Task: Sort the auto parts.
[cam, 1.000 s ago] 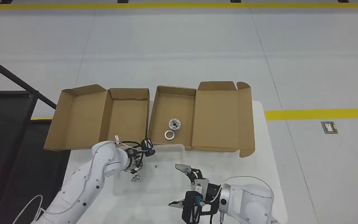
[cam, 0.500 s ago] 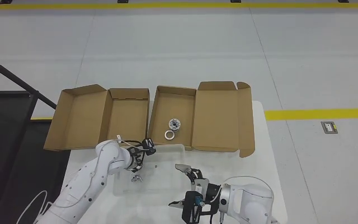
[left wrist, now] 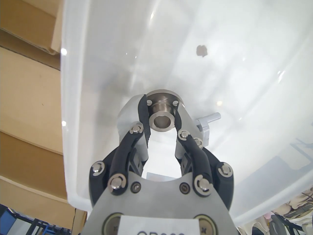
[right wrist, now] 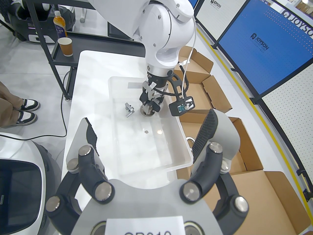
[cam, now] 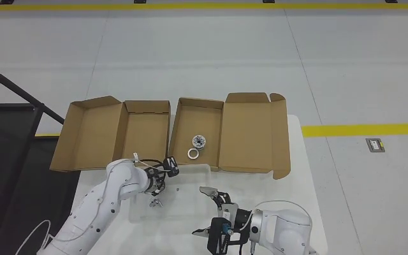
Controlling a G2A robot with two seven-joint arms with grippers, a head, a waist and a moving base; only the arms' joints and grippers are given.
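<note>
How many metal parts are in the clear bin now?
2: a flanged bushing in the left gripper, a bracket beside it. A tiny dark speck is unclear.

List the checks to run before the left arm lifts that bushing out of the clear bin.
1. Grip: left gripper jaws shut on the flanged bushing at its neck: ok.
2. Bushing centred between the jaws: ok.
3. Small bracket beside the gripper, free of the jaws: ok.
4. Clear bin wall apart from the gripper: ok.
5. Right gripper open, holding nothing, away from the left gripper: ok.
6. Whether the cardboard box holding two round parts is the right drop: cannot tell.
</note>
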